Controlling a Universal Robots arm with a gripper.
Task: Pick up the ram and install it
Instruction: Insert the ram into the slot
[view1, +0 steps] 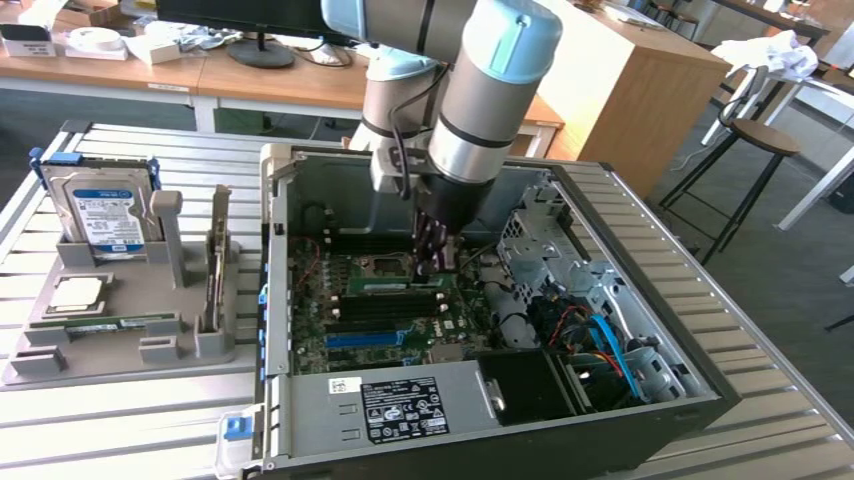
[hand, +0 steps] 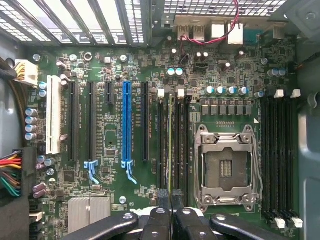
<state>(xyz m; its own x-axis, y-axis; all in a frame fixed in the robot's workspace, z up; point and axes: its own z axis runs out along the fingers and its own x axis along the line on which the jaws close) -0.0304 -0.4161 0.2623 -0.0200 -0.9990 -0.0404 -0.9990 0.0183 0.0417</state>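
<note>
ram (hand: 170, 145) edge-on, looks pinched in closed hand (hand: 171, 200), directly under it; long axis parallel to black DIMM slots (hand: 186, 140), lined up beside CPU socket (hand: 226, 167).

Your hard drive label (view1: 110, 212) at upper left and the power supply label (view1: 404, 408) at lower centre carry print. You cannot read either.

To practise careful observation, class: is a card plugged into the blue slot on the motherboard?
No: the blue slot is bare along its whole length, with nothing standing in it.
</note>
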